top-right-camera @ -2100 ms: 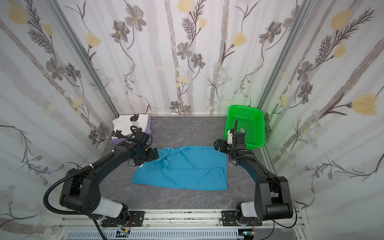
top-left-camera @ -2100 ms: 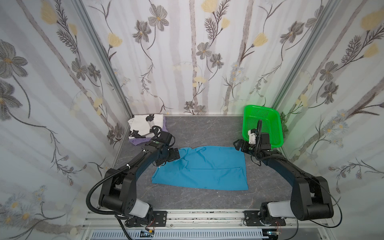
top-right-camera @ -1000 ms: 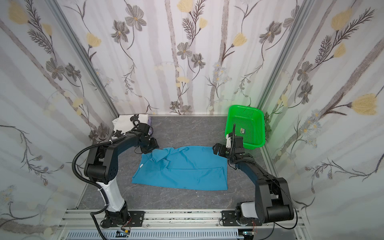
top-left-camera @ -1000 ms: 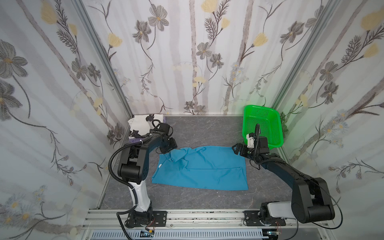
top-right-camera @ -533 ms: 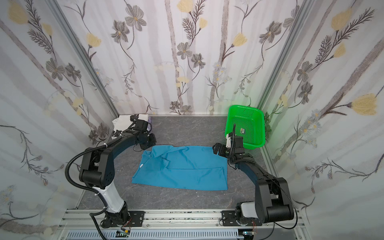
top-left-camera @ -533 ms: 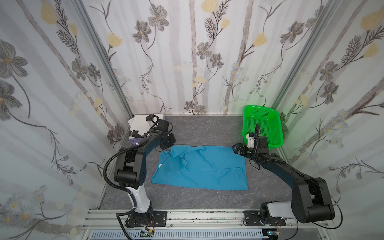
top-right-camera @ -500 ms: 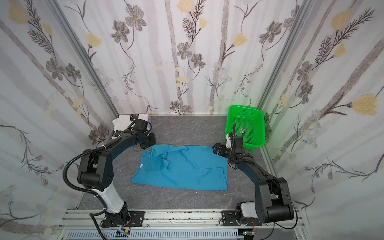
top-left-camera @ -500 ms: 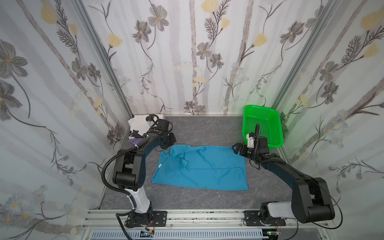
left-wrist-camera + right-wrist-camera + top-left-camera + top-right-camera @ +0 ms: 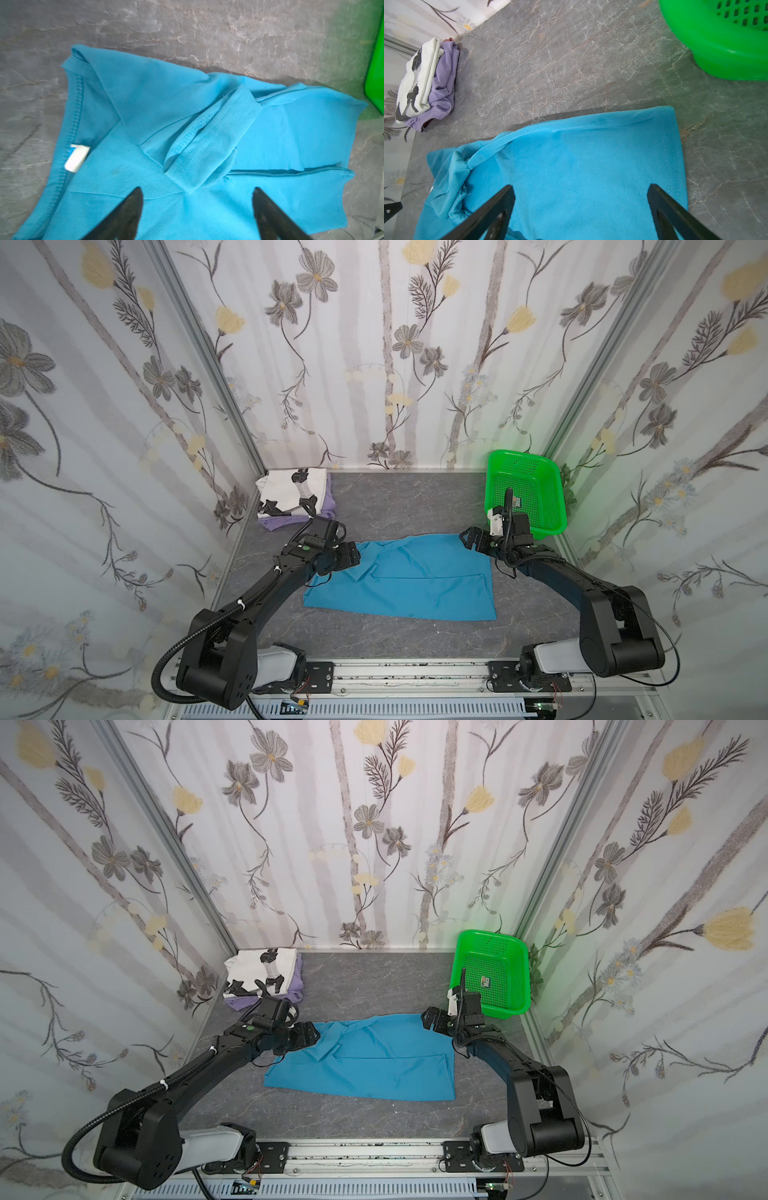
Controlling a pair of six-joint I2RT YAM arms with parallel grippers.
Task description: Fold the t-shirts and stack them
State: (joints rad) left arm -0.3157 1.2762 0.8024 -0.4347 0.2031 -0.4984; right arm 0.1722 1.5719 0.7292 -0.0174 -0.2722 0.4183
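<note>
while both claws stand spread wide with nothing between their fingers, the blue shirt (image 9: 399, 576) lies partly folded on the middle of the grey table (image 9: 415, 502), its collar end rumpled under the left claw (image 9: 352, 559). the right claw (image 9: 468, 540) hangs over the shirt's far right corner, near the green basket (image 9: 548, 529). in the back left corner the white printed shirt (image 9: 286, 489) lies folded on the lavender shirt (image 9: 282, 522)

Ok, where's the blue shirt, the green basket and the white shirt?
blue shirt (image 9: 415, 589): in a top view, middle of its body.
green basket (image 9: 720, 52): right wrist view, its outer wall.
white shirt (image 9: 249, 969): in a top view, its printed top.
</note>
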